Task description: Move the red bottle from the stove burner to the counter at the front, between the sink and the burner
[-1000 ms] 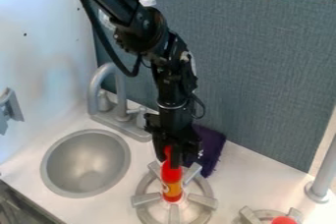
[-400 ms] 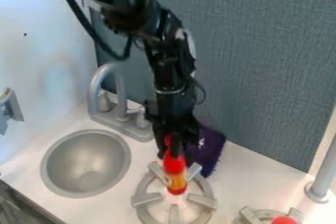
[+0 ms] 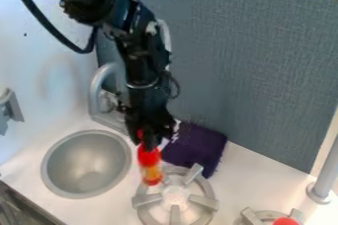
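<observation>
The black gripper (image 3: 147,142) hangs in the lower middle of the camera view, between the sink and the burner. It is shut on a red bottle (image 3: 149,156) with a yellow-orange label, gripping it by its upper part. The bottle hangs roughly upright over the upper left edge of the grey burner (image 3: 147,199). A dark purple cloth (image 3: 198,149) lies behind the burner, to the right of the gripper.
The round grey sink (image 3: 86,165) is left of the bottle, with a grey faucet (image 3: 99,78) behind it. A blue-grey panel (image 3: 257,66) rises at the back. At the lower right are a red object (image 3: 286,221) on another burner and a grey post (image 3: 324,174).
The gripper and the bottle have moved left and somewhat up, from over the middle of the burner to its left edge. More of the cloth and the burner is uncovered.
</observation>
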